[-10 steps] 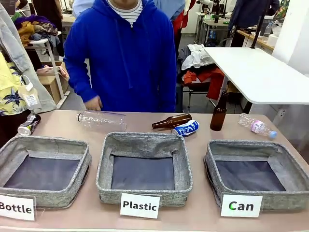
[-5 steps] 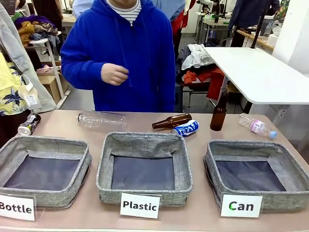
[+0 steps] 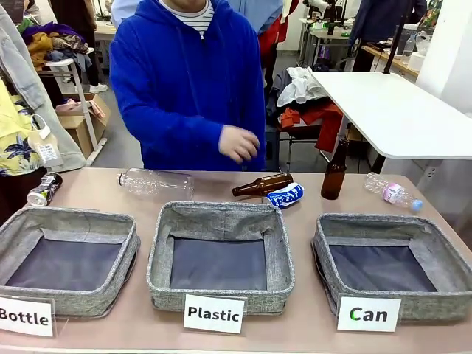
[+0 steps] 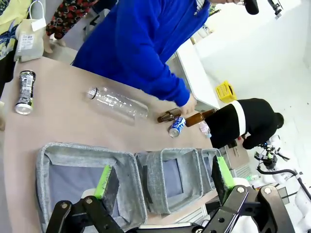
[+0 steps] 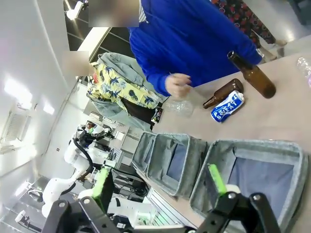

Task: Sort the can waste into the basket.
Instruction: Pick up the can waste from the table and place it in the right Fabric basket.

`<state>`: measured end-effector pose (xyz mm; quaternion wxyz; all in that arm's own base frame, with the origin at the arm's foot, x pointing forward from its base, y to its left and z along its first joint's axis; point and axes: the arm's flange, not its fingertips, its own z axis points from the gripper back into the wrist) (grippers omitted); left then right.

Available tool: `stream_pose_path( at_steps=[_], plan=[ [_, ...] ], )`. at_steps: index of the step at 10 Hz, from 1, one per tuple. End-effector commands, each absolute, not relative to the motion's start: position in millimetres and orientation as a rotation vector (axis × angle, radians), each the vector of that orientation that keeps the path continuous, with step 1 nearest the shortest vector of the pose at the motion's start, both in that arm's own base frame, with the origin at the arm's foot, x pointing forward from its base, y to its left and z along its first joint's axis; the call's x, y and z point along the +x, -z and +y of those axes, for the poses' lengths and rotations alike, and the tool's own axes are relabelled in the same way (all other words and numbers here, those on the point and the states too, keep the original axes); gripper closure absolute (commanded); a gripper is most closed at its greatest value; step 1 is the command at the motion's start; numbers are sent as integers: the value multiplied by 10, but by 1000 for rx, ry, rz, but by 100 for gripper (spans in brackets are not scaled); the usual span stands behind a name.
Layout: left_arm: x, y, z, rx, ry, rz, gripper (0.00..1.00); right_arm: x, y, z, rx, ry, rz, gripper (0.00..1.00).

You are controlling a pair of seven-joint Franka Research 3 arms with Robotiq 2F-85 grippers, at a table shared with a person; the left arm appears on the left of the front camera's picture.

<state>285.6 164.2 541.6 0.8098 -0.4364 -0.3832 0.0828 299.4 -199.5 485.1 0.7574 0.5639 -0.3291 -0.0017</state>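
I had sorted nothing yet: basket (image 3: 372, 221) empty, blue can (image 3: 285, 195) at the desk's (image 3: 310, 321) far edge, left tool (image 4: 163, 175) and right tool (image 5: 159, 179) both apart.

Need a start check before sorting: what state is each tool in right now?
Left tool: open, holding nothing.
Right tool: open, holding nothing.

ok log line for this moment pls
stage: not started | left end effector: open, empty | right end effector: open, empty | can basket: empty | blue can: lying on table | person's hand: raised near brown bottle
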Motion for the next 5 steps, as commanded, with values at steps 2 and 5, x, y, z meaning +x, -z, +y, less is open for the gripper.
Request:
stream_pose_path(
  at_steps=[2, 5],
  plan=[
    [2887, -5403, 1650, -938, -158, -835, 0, 3017, -4871, -1998, 1229, -17, -751, 0],
    [2858, -5400, 1642, -933, -178, -819, 0, 3017, -4871, -1998, 1229, -17, -751, 0]
  ],
)
